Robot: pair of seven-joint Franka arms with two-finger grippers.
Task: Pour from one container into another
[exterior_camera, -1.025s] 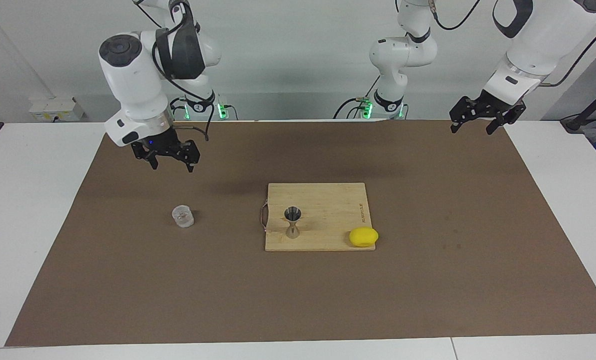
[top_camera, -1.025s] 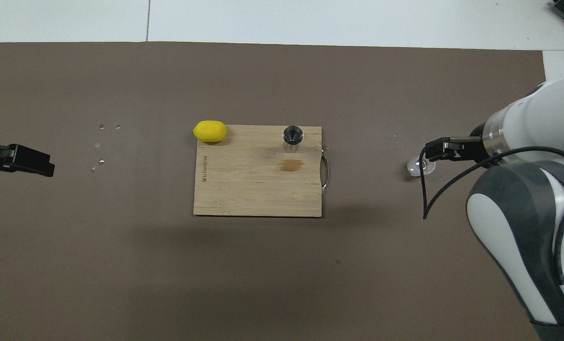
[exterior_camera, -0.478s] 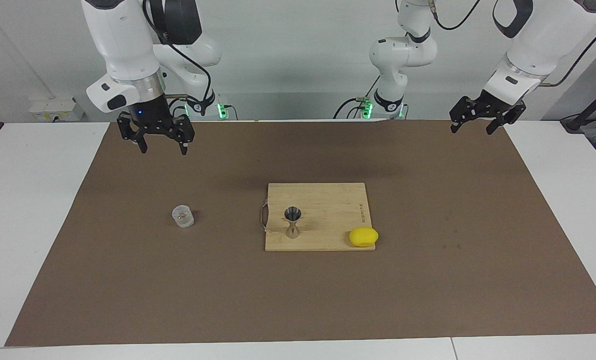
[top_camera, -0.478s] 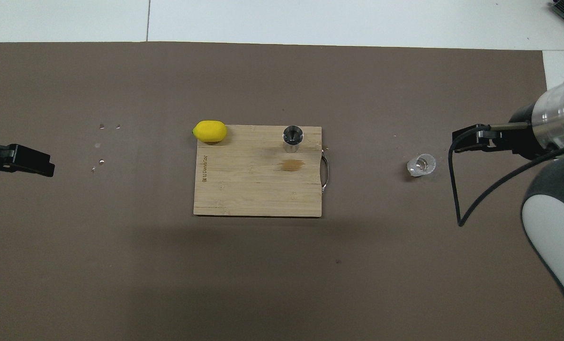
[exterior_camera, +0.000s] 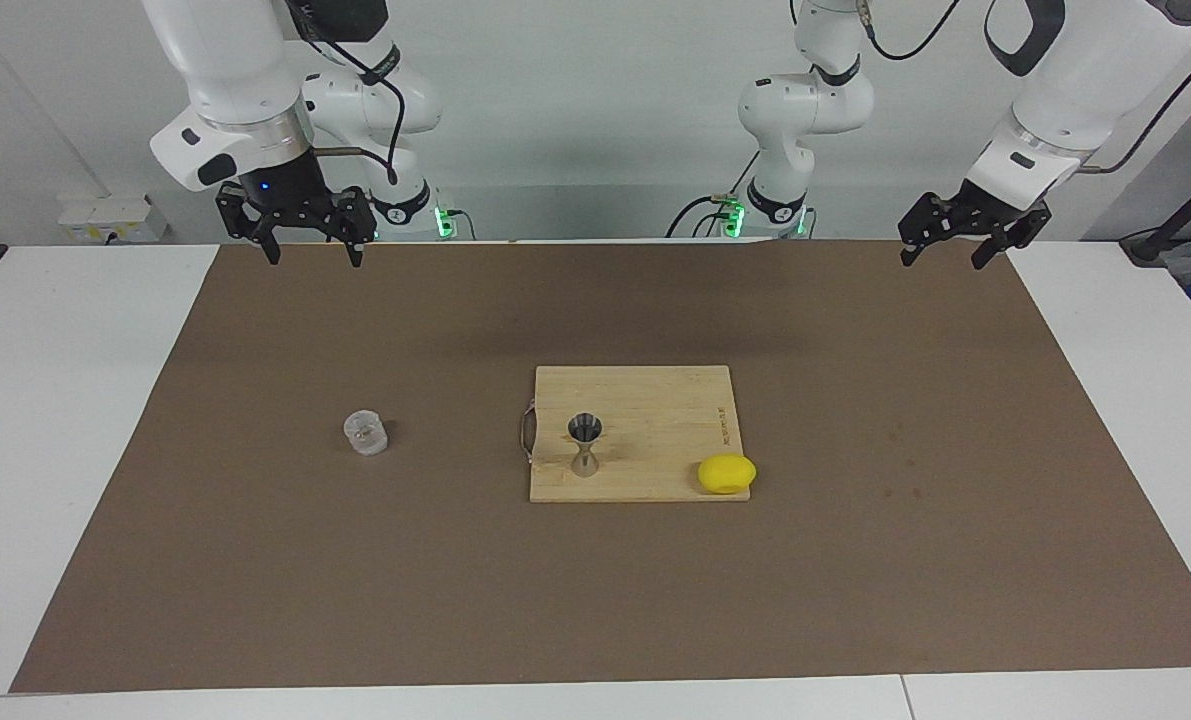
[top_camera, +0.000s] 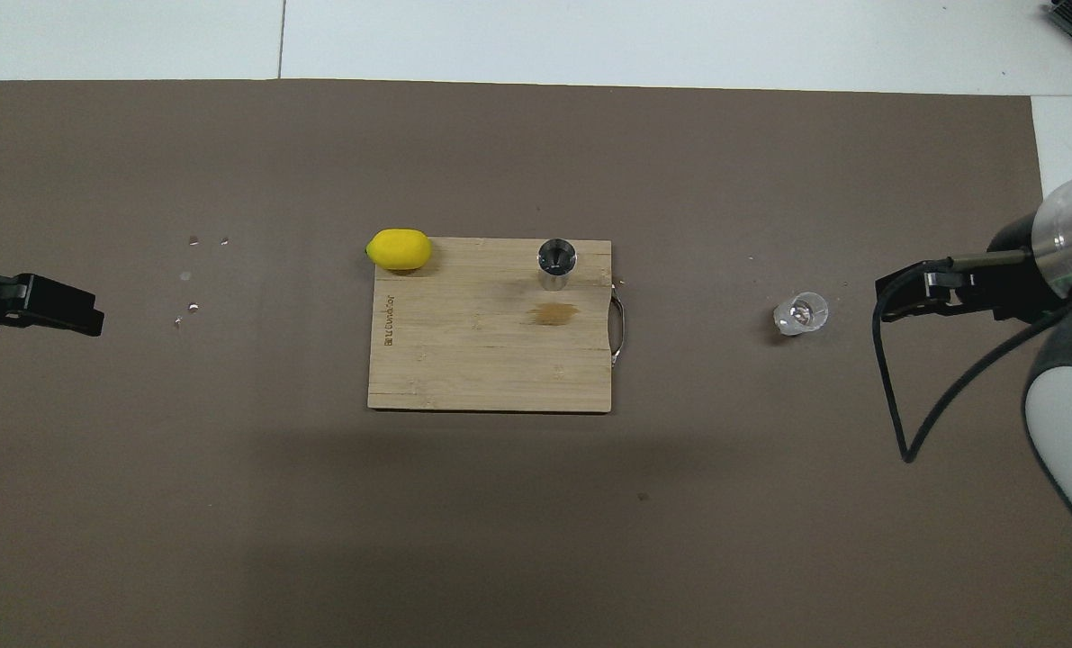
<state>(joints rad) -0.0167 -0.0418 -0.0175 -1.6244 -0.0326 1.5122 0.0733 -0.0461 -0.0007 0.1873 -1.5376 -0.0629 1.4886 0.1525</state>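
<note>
The clear glass tumbler (exterior_camera: 365,433) (top_camera: 801,313) stands alone on the brown mat toward the right arm's end. A steel jigger (exterior_camera: 584,445) (top_camera: 556,261) stands upright on the wooden cutting board (exterior_camera: 655,405) (top_camera: 481,360), by its handle end. My right gripper (exterior_camera: 315,258) (top_camera: 888,301) hangs open and empty, high over the mat at the right arm's end, well apart from the tumbler. Over the mat at the other end, my left gripper (exterior_camera: 943,258) (top_camera: 85,313) waits open and empty.
A yellow lemon (exterior_camera: 726,473) (top_camera: 399,249) lies at the board's corner farthest from the robots, toward the left arm's end. A wet stain (top_camera: 552,313) marks the board near the jigger. Small droplets (top_camera: 192,307) dot the mat near the left gripper.
My right gripper has risen and drawn back toward its base, away from above the tumbler. The tumbler, the jigger and the left arm have not moved.
</note>
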